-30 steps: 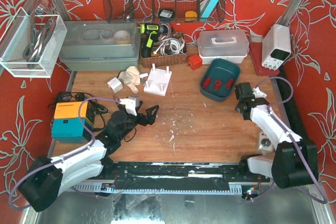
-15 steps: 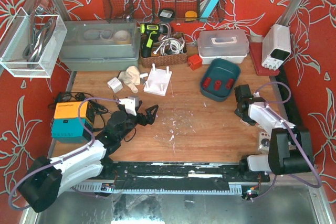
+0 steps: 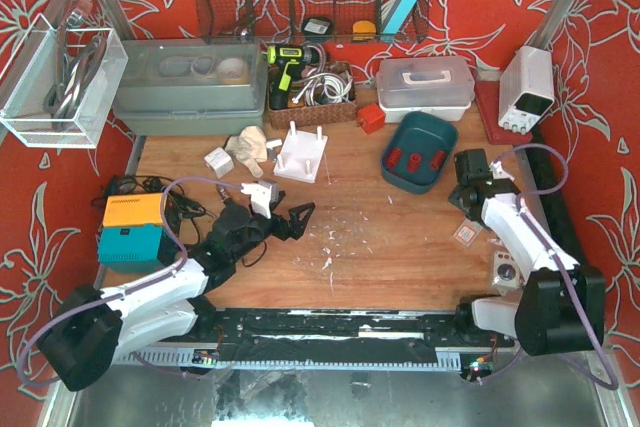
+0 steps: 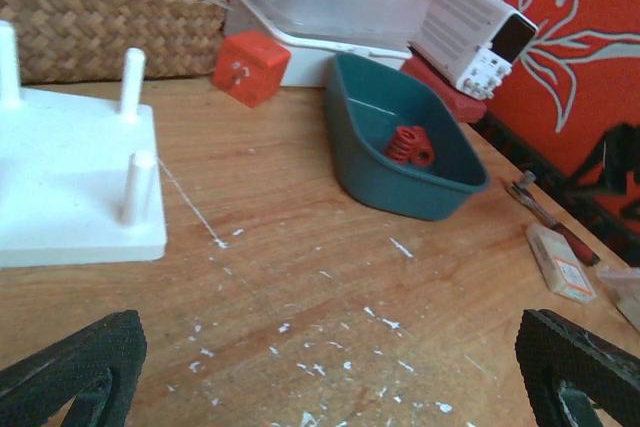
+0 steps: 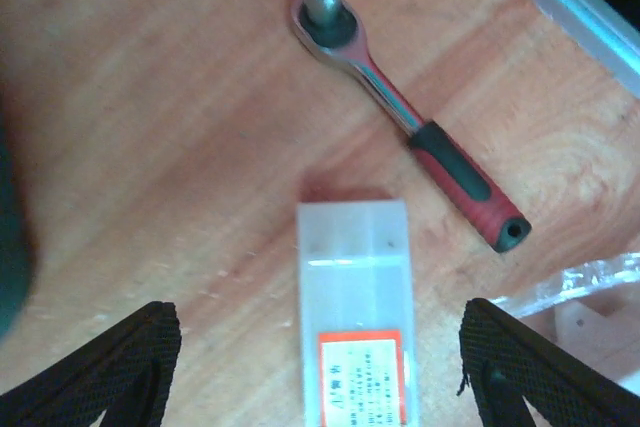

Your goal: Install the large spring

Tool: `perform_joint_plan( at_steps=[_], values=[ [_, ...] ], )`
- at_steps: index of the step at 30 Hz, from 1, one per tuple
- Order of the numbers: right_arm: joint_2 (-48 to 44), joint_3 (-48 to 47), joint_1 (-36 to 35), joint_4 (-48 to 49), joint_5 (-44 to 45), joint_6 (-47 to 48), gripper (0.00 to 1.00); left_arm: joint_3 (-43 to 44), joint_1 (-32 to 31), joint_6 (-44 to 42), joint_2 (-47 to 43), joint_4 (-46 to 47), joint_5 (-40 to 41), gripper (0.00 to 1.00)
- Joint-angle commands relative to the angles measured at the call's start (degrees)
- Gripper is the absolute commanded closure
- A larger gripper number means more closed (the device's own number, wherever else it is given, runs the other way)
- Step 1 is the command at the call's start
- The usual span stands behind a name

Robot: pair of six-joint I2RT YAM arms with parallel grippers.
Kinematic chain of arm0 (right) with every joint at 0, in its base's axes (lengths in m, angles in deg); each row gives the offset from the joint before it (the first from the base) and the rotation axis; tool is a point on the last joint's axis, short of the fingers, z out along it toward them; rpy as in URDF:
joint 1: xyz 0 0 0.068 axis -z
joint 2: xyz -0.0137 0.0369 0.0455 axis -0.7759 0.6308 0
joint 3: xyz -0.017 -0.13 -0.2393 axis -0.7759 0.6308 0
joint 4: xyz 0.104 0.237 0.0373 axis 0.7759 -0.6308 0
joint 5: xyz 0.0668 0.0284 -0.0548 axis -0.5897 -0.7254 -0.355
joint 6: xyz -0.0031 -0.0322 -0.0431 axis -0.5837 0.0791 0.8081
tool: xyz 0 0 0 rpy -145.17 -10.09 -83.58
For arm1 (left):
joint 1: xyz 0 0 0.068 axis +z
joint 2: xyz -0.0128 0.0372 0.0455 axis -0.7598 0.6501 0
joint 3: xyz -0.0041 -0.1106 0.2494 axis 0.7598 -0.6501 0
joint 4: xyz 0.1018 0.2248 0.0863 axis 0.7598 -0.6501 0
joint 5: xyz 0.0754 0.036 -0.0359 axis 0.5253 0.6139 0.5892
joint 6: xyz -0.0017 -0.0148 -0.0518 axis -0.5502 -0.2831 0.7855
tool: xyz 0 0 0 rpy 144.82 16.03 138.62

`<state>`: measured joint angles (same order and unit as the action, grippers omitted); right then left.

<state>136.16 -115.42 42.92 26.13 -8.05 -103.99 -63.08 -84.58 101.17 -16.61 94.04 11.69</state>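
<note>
- Fingers (image 4: 70, 367) on my left gripper (image 4: 325, 377) are spread wide with nothing between them. It hangs over bare wood, well to the left of the teal tray (image 4: 400, 192).
- My right gripper (image 5: 320, 367) is also open, though less wide, and empty, sitting just right of the tray over a labelled case (image 5: 355, 317).
- What I'm after, the red springs (image 4: 408, 145), lie spaced out in a row across the middle of the tray. From here I can't tell which coil is the large one, so picking the wrong one is my first worry.
- Second worry: a finger catches the tray wall on the way in. The tray looks light, so I'd expect it to skid or tip and spill the coils.
- A coil pinched off-centre could squirm out of the pads and roll away.
- The white peg board (image 4: 70, 187) stands left of the tray and beyond my left gripper. A spring brought down crooked on a peg could shove the board instead of seating.
- Dropping the right gripper straight down would land it on the case or the ratchet (image 5: 400, 117) lying beside it.
- Sending both arms at the tray together invites a clash above it.
- Room: open wood stretches left of the tray to the board, the easy lane.
- Right of the tray is crowded and close to the table edge. Behind it sit a red cube (image 4: 250, 67) and a lidded container (image 4: 320, 2).
</note>
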Motion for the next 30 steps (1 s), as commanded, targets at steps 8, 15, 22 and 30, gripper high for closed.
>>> perform_joint_plan(
  at_steps=[8,15,22,30],
  values=[
    [-2.57,-2.31,-3.24,24.83,-23.68,19.71,0.30,3.29,-3.43,-3.67,2.03,-1.19,0.17,0.00],
    [11.57,-10.20,-4.60,25.91,-28.44,28.21,0.46,2.73,-3.93,-3.72,1.20,-1.28,2.24,0.00],
    [22.24,-16.80,-5.23,24.57,-23.59,32.62,0.47,2.30,-3.89,-3.73,0.62,-0.89,3.06,0.00],
    [29.88,-20.07,-5.45,24.32,-24.47,32.33,0.47,2.35,-3.89,-3.55,0.80,-0.71,3.34,0.00]
  ],
)
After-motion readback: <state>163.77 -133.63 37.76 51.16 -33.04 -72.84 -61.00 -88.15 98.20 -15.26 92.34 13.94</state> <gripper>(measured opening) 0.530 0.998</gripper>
